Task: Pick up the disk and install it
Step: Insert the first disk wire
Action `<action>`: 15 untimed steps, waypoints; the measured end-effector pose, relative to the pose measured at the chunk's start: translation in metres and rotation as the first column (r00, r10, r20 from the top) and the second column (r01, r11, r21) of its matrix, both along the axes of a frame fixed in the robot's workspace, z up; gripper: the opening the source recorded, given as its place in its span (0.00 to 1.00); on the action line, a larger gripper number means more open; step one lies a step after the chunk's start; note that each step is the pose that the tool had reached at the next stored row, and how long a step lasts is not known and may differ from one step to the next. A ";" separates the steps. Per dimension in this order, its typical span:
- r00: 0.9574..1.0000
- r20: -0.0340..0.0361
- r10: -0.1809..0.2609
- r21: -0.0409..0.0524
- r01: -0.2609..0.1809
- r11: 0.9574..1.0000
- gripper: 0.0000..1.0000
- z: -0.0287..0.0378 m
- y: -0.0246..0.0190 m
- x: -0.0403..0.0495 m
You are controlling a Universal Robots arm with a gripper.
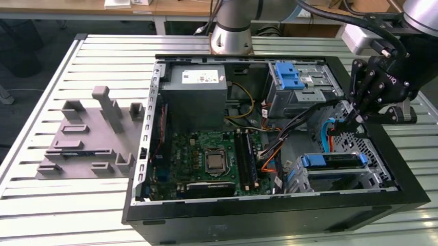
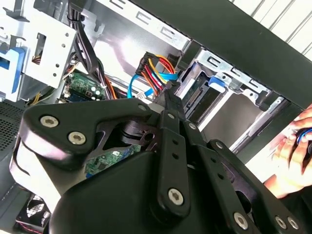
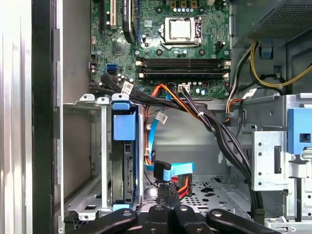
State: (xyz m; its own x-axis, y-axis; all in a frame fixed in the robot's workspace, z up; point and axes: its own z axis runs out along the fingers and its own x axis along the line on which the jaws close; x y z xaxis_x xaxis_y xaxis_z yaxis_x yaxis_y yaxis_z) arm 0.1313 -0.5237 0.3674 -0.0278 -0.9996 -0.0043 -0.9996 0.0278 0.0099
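Observation:
The disk [image 1: 333, 160] stands on edge in the lower drive cage [image 1: 373, 154] of the open computer case, at the exterior view's right. In the first wrist view the disk [image 3: 122, 168] shows with its blue carrier tab [image 3: 124, 126] between the cage's metal rails. My gripper [image 1: 352, 120] hangs just behind that cage, apart from the disk. Its thin fingers are together, and in the first wrist view the gripper [image 3: 168, 191] is shut on the black connector [image 3: 160, 170] of a blue flat cable [image 3: 179, 169]. The second wrist view shows the gripper [image 2: 168, 92] beside coloured wires.
A black cable bundle [image 3: 209, 122] crosses from the motherboard [image 1: 212, 154] toward the upper drive bay [image 1: 294, 82]. The grey power supply [image 1: 198, 84] sits at the case's back. A grey fixture plate [image 1: 89, 138] lies on the slatted table. A person's hand [image 2: 292, 156] is outside the case wall.

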 end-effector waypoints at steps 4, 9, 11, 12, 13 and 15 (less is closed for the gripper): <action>1.000 0.000 -0.001 -0.002 0.001 1.000 0.11 0.0000 0.0005 0.0000; 1.000 0.000 -0.001 -0.007 0.001 1.000 0.24 0.0000 0.0029 -0.0003; 1.000 0.000 -0.001 -0.010 0.001 1.000 0.24 -0.0003 0.0046 -0.0003; 1.000 0.000 -0.001 -0.011 0.001 1.000 0.24 -0.0008 0.0054 -0.0003; 1.000 0.000 -0.001 -0.011 0.001 1.000 0.24 -0.0016 0.0062 -0.0003; 1.000 0.000 -0.001 -0.013 0.001 1.000 0.24 -0.0034 0.0078 -0.0003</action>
State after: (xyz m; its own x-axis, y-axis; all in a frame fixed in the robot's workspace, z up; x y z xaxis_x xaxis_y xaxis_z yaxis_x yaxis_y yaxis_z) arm 0.1309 -0.5159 0.3641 -0.0287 -0.9996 0.0083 -0.9995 0.0288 0.0094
